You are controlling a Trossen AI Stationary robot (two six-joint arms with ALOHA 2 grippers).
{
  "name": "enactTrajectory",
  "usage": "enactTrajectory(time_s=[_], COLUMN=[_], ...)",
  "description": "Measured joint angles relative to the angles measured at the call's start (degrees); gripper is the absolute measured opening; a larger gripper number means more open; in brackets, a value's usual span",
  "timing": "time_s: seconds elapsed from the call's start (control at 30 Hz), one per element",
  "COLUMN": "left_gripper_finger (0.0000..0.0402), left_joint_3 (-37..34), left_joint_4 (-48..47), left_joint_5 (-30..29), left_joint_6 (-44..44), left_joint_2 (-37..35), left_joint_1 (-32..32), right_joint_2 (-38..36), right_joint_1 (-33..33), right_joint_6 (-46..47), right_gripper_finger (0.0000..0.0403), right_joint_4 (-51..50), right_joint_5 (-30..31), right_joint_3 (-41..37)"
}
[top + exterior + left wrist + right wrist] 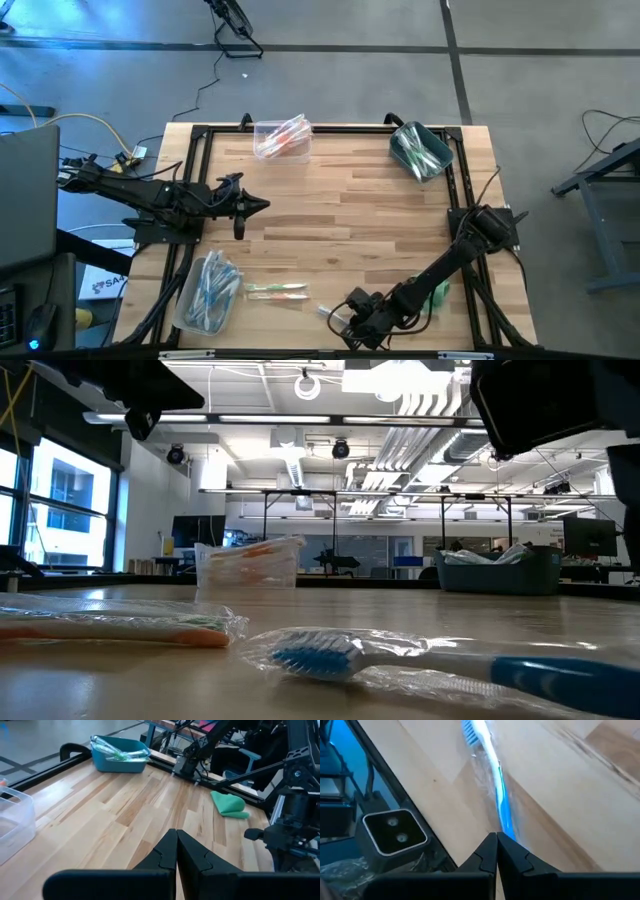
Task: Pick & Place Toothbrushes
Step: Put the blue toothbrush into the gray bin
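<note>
At the far edge of the pale wooden table, a clear plastic bin holds wrapped toothbrushes with orange accents, and a teal plastic bin near the far right corner holds green-accented ones. A second clear plastic bin near the front left corner is filled with blue-accented toothbrushes in clear wrap. Just beside that bin, two wrapped toothbrushes, one orange and one green, lie loose on the wood. A blue-handled toothbrush in crinkled clear wrap lies at the front edge, its white-and-blue bristle head pointing away from the right gripper, whose fingers are pressed together right at the handle's end; whether they pinch the handle or its wrap cannot be made out. The left gripper hovers over the table's left-middle with its fingers closed on nothing. A folded green cloth sits by the right arm, partly covered by it from above. From table height the blue toothbrush's handle runs off the picture's edge, and the teal bin's contents show only as pale wrap above its rim.
</note>
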Motion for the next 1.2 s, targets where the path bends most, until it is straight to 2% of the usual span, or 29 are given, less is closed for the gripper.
enactTrajectory(time_s=[0.2,0.33,0.43,1.03,1.2], left_gripper_finger=[0.0,0.0,0.0,0.0,0.0], left_joint_3=[0.0,0.0,0.0,0.0,0.02], left_joint_4=[-1.1,-1.12,-1.12,-1.12,-3.05], left_joint_5=[-0.04,-0.06,-0.04,-0.15,-0.85], left_joint_6=[-0.02,0.0,-0.02,0.0,0.02], left_joint_2=[0.0,0.0,0.0,0.0,0.02], left_joint_1=[0.0,0.0,0.0,-0.01,0.0], right_joint_2=[0.99,1.27,1.18,-0.15,-0.33], right_joint_1=[-0.88,-1.68,-2.92,-12.85,-16.69], right_joint_6=[2.14,4.24,4.05,-13.96,-16.49], right_gripper_finger=[0.0002,0.0002,0.0002,0.0002,0.0002], right_joint_4=[-1.55,-4.77,-6.2,-12.15,-13.44], right_joint_5=[0.36,4.63,5.65,7.3,7.21], right_joint_3=[-0.01,0.0,0.04,-0.02,-0.09])
